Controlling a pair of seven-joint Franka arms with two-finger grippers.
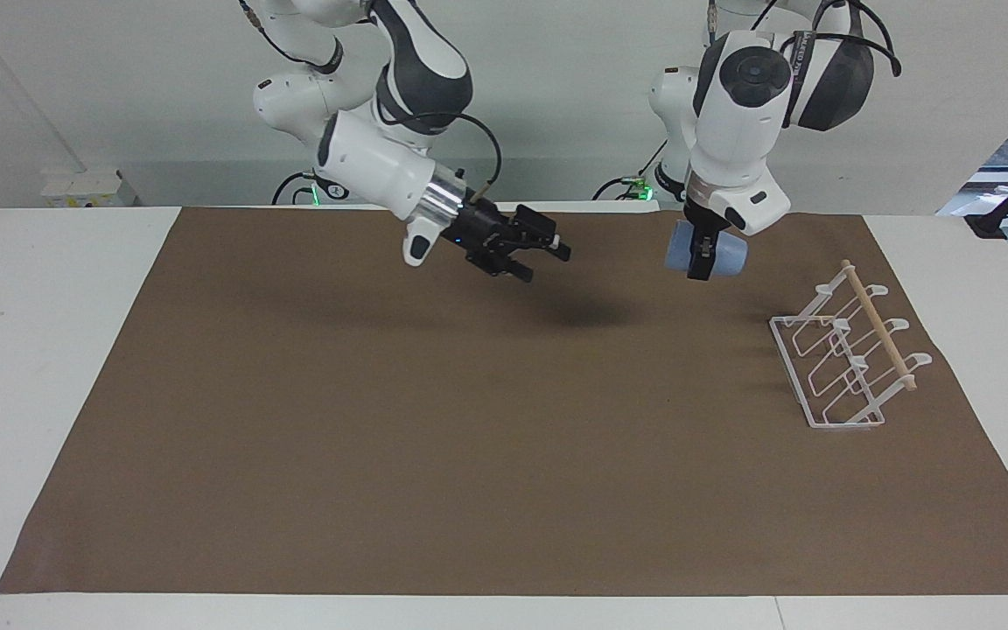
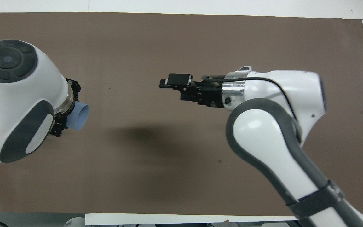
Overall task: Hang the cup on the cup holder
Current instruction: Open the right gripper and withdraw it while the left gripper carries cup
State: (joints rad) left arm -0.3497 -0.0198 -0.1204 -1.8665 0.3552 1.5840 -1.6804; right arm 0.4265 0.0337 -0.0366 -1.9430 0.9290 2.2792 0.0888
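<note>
Here, the left gripper [image 1: 703,259] hangs in the upper right of the facing view, pointing down over the brown mat [image 1: 469,437], its fingers clamped on the small light-blue plastic cup [image 1: 707,248], which lies on its side in the grasp, raised off the mat. In the overhead view, the cup's open end and part of its side protrude from beneath the left wrist, at centre left. The right gripper [image 1: 548,248], in the upper centre of the facing view, is held empty above the mat with its fingers spread apart. The white wire cup holder [image 1: 845,354], topped by a light wooden dowel [image 1: 880,325], stands on the mat at right of centre, below the cup in the frame and apart from it.
</note>
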